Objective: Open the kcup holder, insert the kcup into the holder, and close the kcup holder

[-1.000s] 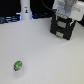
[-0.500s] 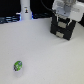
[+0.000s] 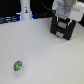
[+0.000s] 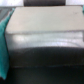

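Pod: tiny round green kcup with pale flecks (image 3: pixel 18 65), blurred, at 7 o'clock on the white table (image 3: pixel 40 47).
Bottle: white bottle-shaped thing (image 3: pixel 25 10), top cut off, at 11 o'clock.
Holder: black boxy kcup holder (image 3: pixel 64 27) at 2 o'clock, partly hidden.
Pincer: white-and-grey pincer (image 3: pixel 64 21) over holder; opening cannot be told.
Wrist view: blurred pale slab (image 4: pixel 42 30).

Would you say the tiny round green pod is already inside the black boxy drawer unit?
No, the green pod lies on the white table, well apart from the black drawer unit.

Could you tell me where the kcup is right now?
The kcup lies on the white table at the exterior view's lower left, far from the kcup holder.
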